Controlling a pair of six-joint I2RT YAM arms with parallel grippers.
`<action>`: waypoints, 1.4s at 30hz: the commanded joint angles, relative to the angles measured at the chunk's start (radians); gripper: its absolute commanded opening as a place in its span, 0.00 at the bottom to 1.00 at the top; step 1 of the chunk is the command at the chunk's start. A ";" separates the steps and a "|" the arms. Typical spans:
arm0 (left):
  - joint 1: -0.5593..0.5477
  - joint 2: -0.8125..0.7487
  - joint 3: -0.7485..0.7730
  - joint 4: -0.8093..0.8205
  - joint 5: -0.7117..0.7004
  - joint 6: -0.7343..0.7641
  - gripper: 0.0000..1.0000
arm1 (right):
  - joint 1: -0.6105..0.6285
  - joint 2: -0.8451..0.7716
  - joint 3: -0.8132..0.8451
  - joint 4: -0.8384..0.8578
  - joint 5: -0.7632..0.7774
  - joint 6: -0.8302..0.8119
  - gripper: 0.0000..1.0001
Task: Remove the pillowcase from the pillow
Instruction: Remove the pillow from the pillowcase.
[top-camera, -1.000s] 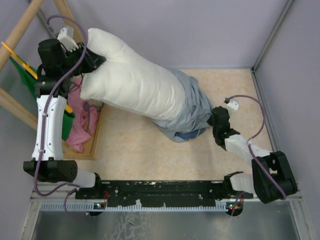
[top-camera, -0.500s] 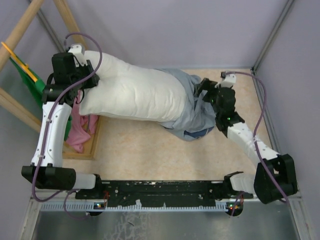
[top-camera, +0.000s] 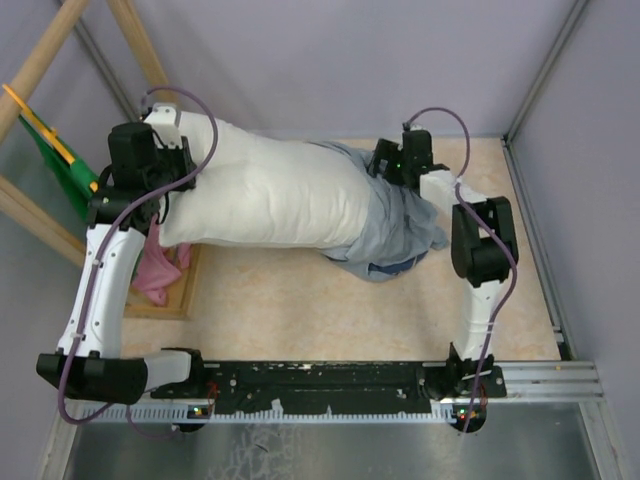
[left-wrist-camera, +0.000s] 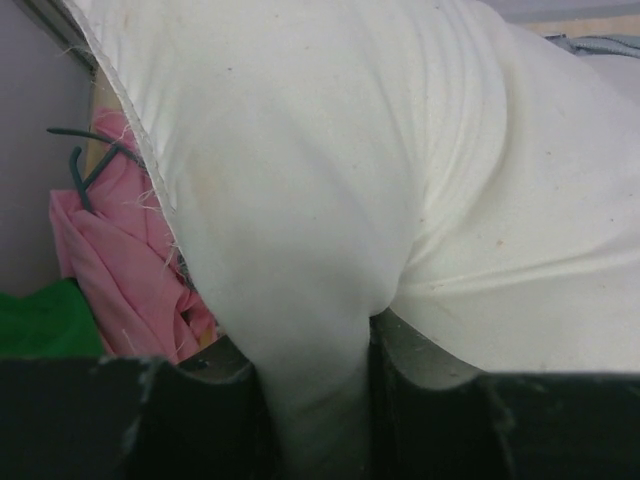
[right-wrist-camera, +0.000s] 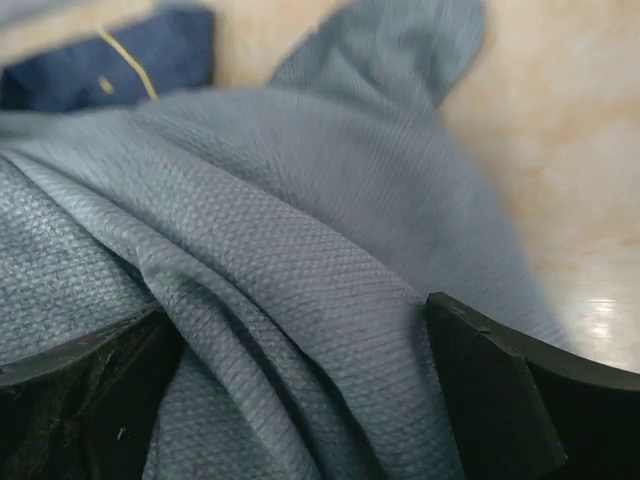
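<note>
Moved: our right gripper swung from the near side of the pillowcase to its far edge, jaws now wide.
Between right jaws: bunched pillowcase fabric, unclamped, placed for a regrasp.
Anchor: our left gripper, narrow, pinches an end fold of the pillow.
Room: bare table beyond right jaws; pink cloth beside left jaws.

Soft, even light in the top view, faint shadow under the pillow at 6 o'clock. Right wrist view blurs toward 12 o'clock, with glare on the table at 4 o'clock; left wrist view is bright
</note>
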 joint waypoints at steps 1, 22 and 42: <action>-0.006 -0.030 -0.003 0.070 -0.077 0.077 0.00 | -0.017 0.085 0.020 -0.041 -0.168 -0.014 0.99; -0.010 -0.065 0.193 0.240 -0.256 -0.077 0.00 | -0.483 -0.401 -0.539 0.287 0.119 0.434 0.00; -0.009 -0.167 0.314 0.336 -0.396 -0.225 0.00 | -0.609 -0.293 -0.641 0.095 0.464 0.572 0.00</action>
